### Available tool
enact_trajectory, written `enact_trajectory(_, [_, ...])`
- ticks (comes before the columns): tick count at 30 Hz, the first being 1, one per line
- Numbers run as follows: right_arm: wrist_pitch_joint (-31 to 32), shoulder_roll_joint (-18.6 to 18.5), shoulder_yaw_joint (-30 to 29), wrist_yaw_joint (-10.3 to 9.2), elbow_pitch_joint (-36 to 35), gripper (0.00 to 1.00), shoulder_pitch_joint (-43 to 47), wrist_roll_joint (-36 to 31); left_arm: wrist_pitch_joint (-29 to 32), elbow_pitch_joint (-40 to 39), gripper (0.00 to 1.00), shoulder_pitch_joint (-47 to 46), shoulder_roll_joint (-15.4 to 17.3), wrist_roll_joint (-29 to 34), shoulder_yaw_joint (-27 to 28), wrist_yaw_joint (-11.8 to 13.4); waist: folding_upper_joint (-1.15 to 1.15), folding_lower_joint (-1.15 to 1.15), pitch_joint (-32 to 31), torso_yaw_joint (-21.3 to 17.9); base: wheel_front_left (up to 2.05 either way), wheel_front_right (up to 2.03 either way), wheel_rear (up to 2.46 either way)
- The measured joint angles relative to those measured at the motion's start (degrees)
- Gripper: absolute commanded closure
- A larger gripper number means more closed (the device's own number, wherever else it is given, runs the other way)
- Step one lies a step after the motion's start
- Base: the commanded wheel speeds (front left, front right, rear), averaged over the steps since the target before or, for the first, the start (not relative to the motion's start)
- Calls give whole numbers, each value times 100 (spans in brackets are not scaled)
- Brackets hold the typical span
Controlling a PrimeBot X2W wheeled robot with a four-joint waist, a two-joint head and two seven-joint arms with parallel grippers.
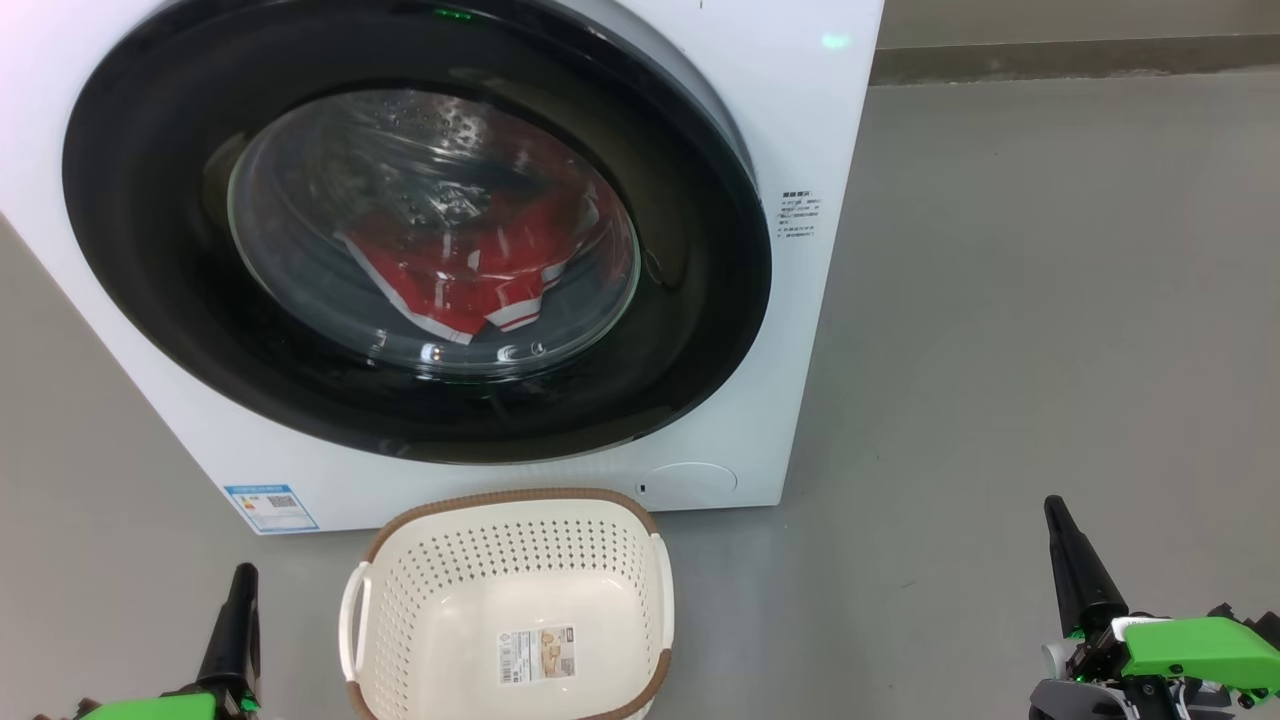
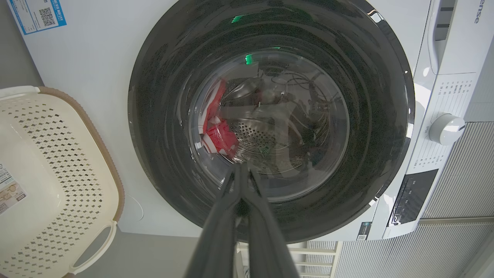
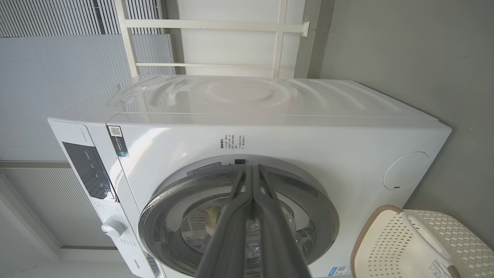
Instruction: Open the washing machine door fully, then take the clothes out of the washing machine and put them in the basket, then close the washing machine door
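Closed door square-on, well ahead of left gripper and right gripper, both pinched tight, empty. Red clothes inside, spread sideways.

Bright, even light; glare on door glass

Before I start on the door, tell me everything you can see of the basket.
The basket is a cream-white plastic tub, rounded rectangle, walls perforated, with a brown woven-look rim and white side handles. It stands upright on the grey floor, just before the washing machine; whether they touch I cannot tell. A paper label sits on its bottom; it holds nothing else.
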Motion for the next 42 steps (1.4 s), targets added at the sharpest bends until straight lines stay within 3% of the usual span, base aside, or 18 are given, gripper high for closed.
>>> enact_trajectory(42, [0, 0, 0, 0, 0, 100, 0, 0, 0, 0, 100, 0, 0, 0, 0, 0, 0, 0, 0, 0, 0, 0, 0])
